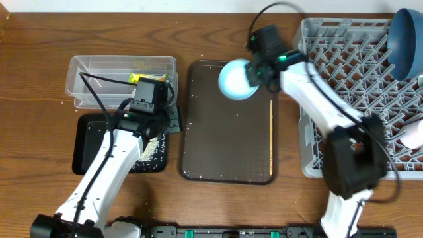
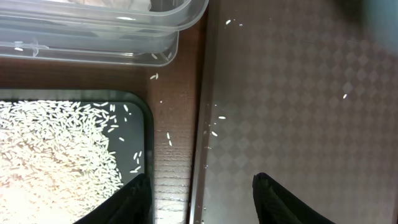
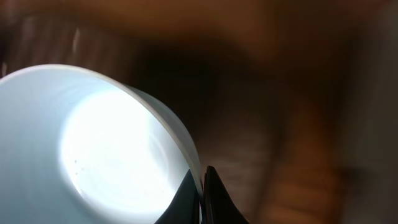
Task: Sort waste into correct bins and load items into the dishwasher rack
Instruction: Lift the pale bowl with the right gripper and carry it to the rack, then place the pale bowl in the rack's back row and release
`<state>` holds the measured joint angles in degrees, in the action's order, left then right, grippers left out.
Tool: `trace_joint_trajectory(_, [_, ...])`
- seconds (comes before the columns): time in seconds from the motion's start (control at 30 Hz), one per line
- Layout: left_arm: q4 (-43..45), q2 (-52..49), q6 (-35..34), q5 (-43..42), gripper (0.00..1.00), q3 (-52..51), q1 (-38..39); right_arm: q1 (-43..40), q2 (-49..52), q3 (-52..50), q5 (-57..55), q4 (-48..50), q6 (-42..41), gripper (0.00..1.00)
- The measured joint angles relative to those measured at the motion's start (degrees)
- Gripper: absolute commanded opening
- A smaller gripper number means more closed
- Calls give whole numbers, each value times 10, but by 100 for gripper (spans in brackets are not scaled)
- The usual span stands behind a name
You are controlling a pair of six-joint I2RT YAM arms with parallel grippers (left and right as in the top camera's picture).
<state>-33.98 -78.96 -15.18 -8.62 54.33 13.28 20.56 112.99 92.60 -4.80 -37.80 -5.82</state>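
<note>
Above the brown tray (image 1: 228, 145), R jaws pinch the mint-green bowl (image 1: 236, 79) by its rim only. Thin grip, so it could slip or tilt before reaching the dishwasher rack (image 1: 350, 46). L jaws spread, empty.

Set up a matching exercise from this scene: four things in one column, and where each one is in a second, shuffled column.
Things
1. mint-green bowl
2. dark blue bowl
3. chopstick
4. rice grains

Places
A. lying on the brown tray
B. heaped in the black tray
C. pinched at the rim by the right gripper
D. in the grey dishwasher rack

Pairs: 1-C, 2-D, 3-A, 4-B
</note>
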Motion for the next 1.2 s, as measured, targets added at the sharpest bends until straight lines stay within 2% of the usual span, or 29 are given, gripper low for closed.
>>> trace_joint_trajectory(0.1, [0, 0, 0, 0, 55, 0, 0, -25, -68, 0, -90, 27, 31, 1])
trace_joint_trajectory(0.23, [0, 0, 0, 0, 55, 0, 0, -54, -108, 4, -209, 59, 102, 1])
trace_joint_trajectory(0.37, [0, 0, 0, 0, 55, 0, 0, -81, -98, 4, -351, 98, 209, 1])
trace_joint_trajectory(0.5, [0, 0, 0, 0, 55, 0, 0, -107, -75, 4, -447, 144, 303, 1])
trace_joint_trajectory(0.6, [0, 0, 0, 0, 55, 0, 0, -131, -64, 3, -481, 162, 353, 1])
trace_joint_trajectory(0.87, [0, 0, 0, 0, 55, 0, 0, -178, -41, 3, -516, 233, 422, 1])
trace_joint_trajectory(1.2, [0, 0, 0, 0, 55, 0, 0, -189, 26, 3, -526, 242, 457, 1])
